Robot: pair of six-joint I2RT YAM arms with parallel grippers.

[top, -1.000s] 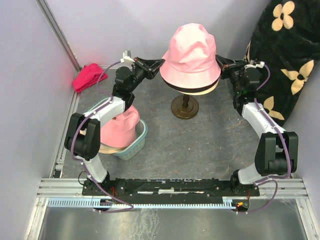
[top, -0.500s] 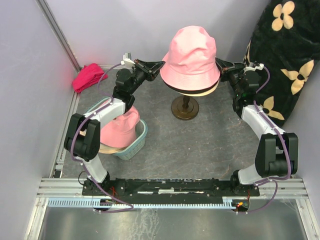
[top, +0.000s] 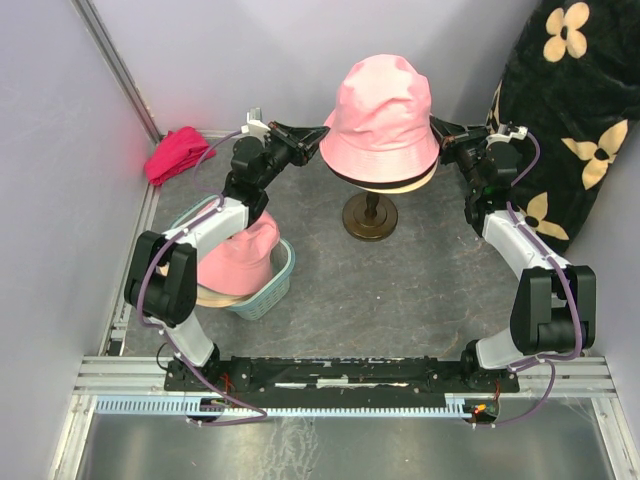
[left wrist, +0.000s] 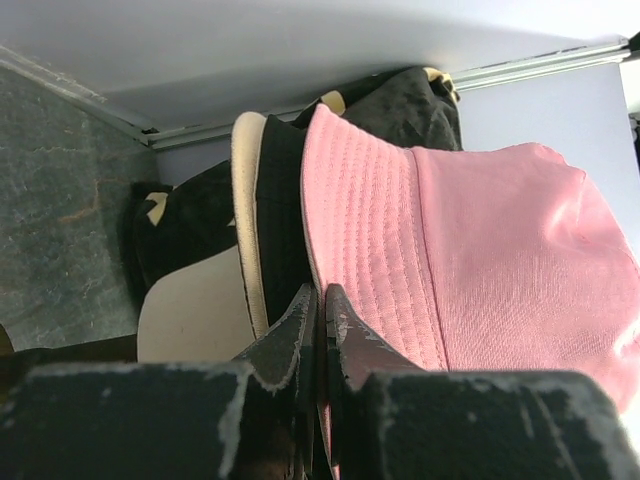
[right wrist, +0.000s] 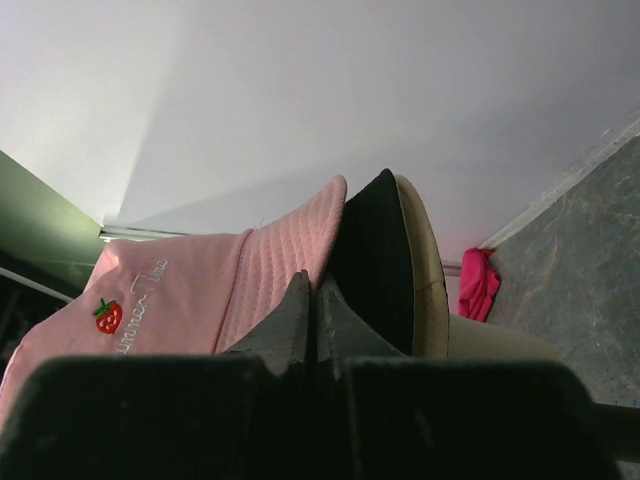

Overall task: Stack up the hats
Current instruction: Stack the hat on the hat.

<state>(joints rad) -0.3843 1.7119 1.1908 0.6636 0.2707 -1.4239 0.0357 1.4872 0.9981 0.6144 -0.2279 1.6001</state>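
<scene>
A pink hat sits on top of a black hat and a beige hat, all on the mannequin head. My left gripper is shut on the left brim of the pink hat. Its tips pinch the brim edge beside the black hat and the beige brim. My right gripper is shut on the right brim of the pink hat, next to the black hat and the beige brim. Another pink hat lies in a basket.
The mannequin's dark stand rises from the middle of the floor. A teal basket stands by the left arm. A magenta cloth bundle lies at the back left. A black flowered cushion leans against the right wall.
The pink hat has come down a little over the stack, and both grippers have sunk slightly with it, still gripping its brim.
</scene>
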